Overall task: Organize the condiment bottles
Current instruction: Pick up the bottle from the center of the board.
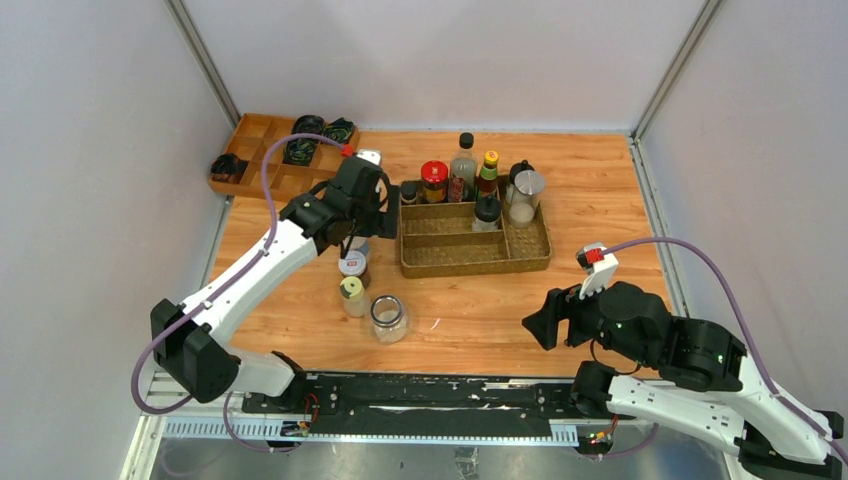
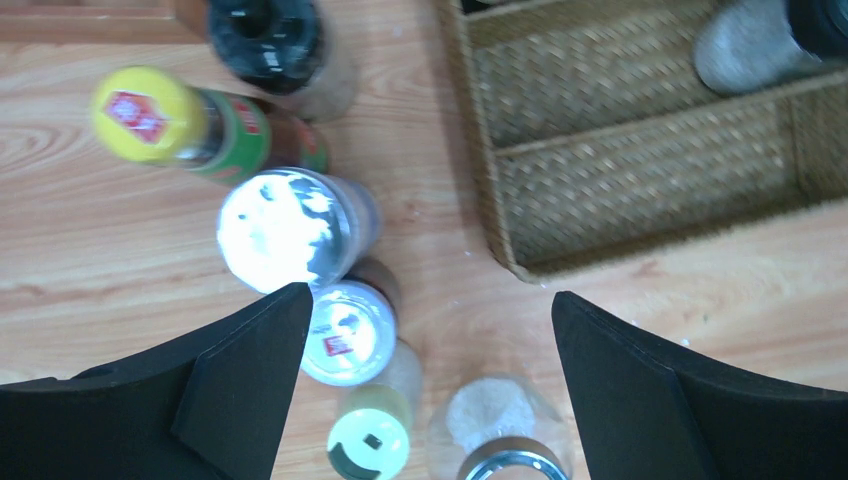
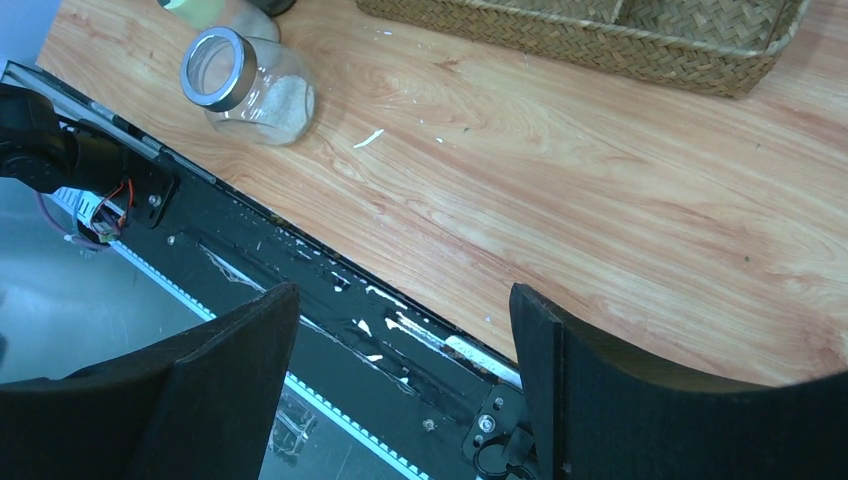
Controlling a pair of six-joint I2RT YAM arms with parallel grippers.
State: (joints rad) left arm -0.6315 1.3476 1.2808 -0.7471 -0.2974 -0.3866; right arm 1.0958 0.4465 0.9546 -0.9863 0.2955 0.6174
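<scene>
Several condiment bottles stand at the back of the woven tray (image 1: 520, 262): a red-capped jar (image 1: 434, 180), a tall clear bottle (image 1: 462, 165), a yellow-capped bottle (image 1: 488, 172) and a clear shaker (image 1: 525, 195). Left of the tray, on the table, stand a silver-capped bottle (image 1: 352, 267), a pale-capped bottle (image 1: 351, 295) and a glass jar (image 1: 389, 318). My left gripper (image 1: 358, 225) hovers open above this group. In its wrist view the left gripper (image 2: 430, 295) is empty, with the silver cap (image 2: 348, 332) by its left finger. A yellow-capped green-label bottle (image 2: 150, 115), a black-capped bottle (image 2: 265, 35) and a white-capped bottle (image 2: 290, 230) stand further on. My right gripper (image 1: 545, 320) is open and empty.
A wooden compartment box (image 1: 262, 140) with dark coils stands at the back left. The tray's front compartments (image 2: 640, 180) hold nothing. The right gripper (image 3: 402, 290) hangs over the table's front edge and black rail (image 3: 330, 290); the glass jar (image 3: 245, 85) shows beyond it.
</scene>
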